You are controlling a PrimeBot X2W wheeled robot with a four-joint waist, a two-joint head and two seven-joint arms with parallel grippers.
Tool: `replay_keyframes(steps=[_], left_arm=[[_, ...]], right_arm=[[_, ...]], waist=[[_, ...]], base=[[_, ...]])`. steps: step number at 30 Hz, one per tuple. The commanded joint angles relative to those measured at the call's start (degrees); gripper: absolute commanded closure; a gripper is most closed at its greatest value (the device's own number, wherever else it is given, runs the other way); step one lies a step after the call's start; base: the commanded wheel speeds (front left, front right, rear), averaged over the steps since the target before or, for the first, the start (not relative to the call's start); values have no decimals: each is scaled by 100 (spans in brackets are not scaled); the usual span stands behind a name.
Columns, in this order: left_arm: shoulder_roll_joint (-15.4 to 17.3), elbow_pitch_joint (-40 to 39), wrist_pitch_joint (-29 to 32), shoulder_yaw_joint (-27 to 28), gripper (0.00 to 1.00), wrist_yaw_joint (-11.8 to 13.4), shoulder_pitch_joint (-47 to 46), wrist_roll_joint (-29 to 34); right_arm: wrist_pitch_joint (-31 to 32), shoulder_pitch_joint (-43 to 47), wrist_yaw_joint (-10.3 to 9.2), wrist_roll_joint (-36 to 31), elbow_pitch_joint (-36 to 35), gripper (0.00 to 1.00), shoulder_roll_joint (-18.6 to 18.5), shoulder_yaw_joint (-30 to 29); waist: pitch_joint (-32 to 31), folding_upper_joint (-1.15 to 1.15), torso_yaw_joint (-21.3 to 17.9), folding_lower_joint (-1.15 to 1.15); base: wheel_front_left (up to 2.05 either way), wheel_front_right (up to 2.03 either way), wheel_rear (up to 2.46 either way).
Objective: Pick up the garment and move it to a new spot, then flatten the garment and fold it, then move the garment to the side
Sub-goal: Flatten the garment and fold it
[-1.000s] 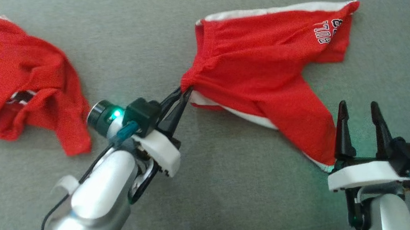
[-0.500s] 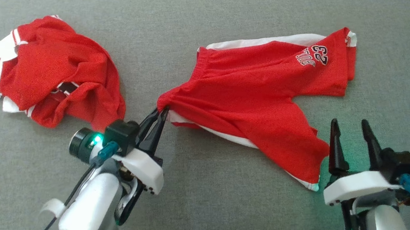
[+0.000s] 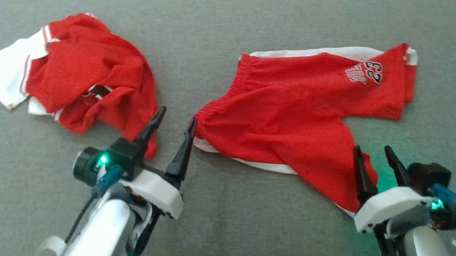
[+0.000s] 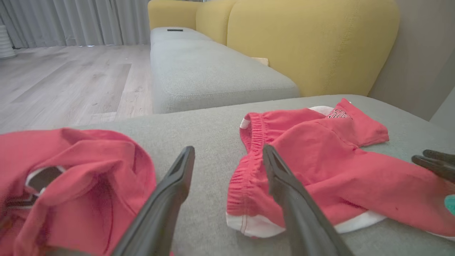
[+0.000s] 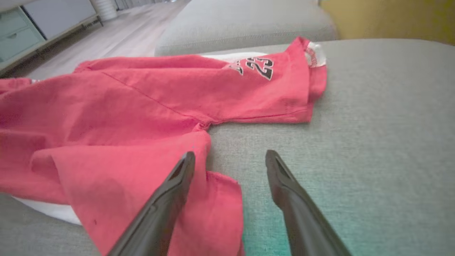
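The garment, red shorts (image 3: 297,110) with white trim and a "23" print, lies spread on the grey cushion (image 3: 242,231). My left gripper (image 3: 176,116) stands open just left of the waistband corner, its right fingertip touching or nearly touching the cloth. In the left wrist view the shorts (image 4: 320,153) lie partly behind the right finger of the open gripper (image 4: 227,149). My right gripper (image 3: 372,148) is open at the near leg's hem. In the right wrist view its left finger overlaps the shorts (image 5: 142,106), and the open gripper (image 5: 230,153) holds nothing.
A second red and white garment (image 3: 90,71) lies crumpled on the cushion left of my left gripper, also in the left wrist view (image 4: 71,170). Wooden floor (image 4: 71,81) lies beyond the cushion's far edge, and a yellow sofa back (image 4: 312,42) rises behind it.
My left gripper has opened and let go of the shorts' waistband corner, which now rests on the cushion. The head camera has shifted. The right gripper stays open.
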Motion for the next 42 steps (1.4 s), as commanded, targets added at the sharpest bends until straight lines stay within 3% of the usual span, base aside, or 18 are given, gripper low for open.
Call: replay_keyframes(steps=[1,13,15,16,27,42], left_arm=[[31,-230,-29,102,0,27,-118,-49],[30,-317,-29,-40,0,75,-43,-179],[30,-316,-29,-32,0,86,-28,-177],[30,-313,-29,-32,0,84,-21,-177],[29,-348,-29,-68,0,91,-11,-205],[29,-411,-29,-287,0,138,-165,-337]], right_arm=[[72,-254,-4,34,-66,0,-78,217],[598,-572,-4,98,838,0,-253,330],[625,-601,-4,199,895,75,-220,338],[627,-612,-4,252,901,100,-211,347],[248,-876,-4,327,540,100,-479,212],[438,-1386,-4,-136,419,100,-1202,59]], waist=[[11,0,82,0],[28,0,188,0],[17,0,147,0],[12,0,125,0],[-55,0,-60,0],[97,0,263,0]], base=[[0,0,0],[0,0,0],[0,0,0],[0,0,0],[0,0,0],[0,0,0]])
